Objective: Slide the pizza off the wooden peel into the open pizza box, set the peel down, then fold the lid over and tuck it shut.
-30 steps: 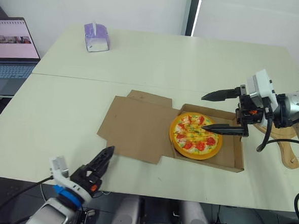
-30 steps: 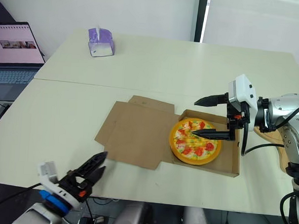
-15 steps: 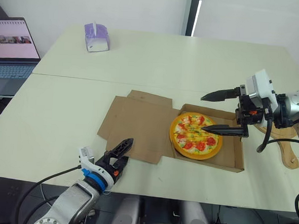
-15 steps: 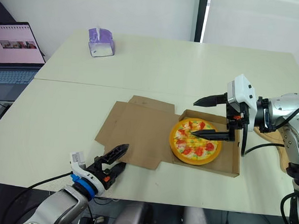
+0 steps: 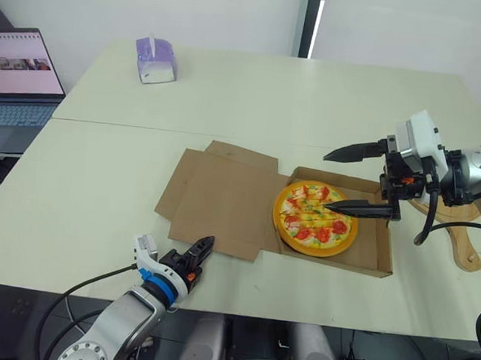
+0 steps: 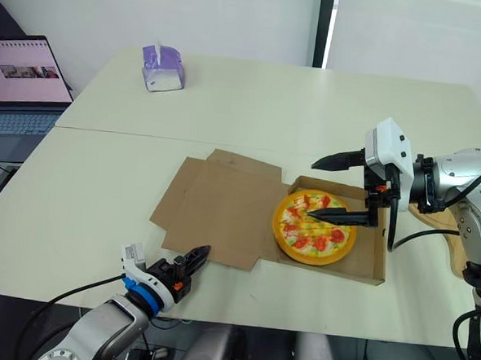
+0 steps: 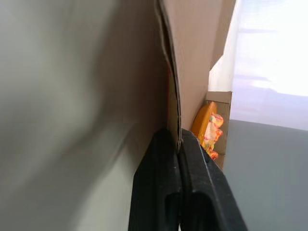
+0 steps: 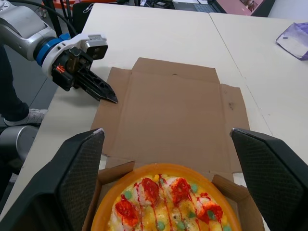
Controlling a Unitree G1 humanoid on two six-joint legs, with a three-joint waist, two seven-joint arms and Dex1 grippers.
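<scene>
The table (image 5: 310, 103) is open across its far half, except for a tissue box (image 5: 155, 60) at far left, and open left of the flat lid (image 5: 223, 199) up to the left edge, with a laptop (image 5: 18, 85) beyond. Over the box (image 5: 379, 258), the right gripper (image 5: 326, 181) blocks passage: its fingers are spread wide, one over the pizza (image 5: 315, 219), one above the far wall. The left gripper (image 5: 206, 245), pinched on the lid's near edge, occupies the near strip, and the peel (image 5: 465, 247) lies right of the box.
</scene>
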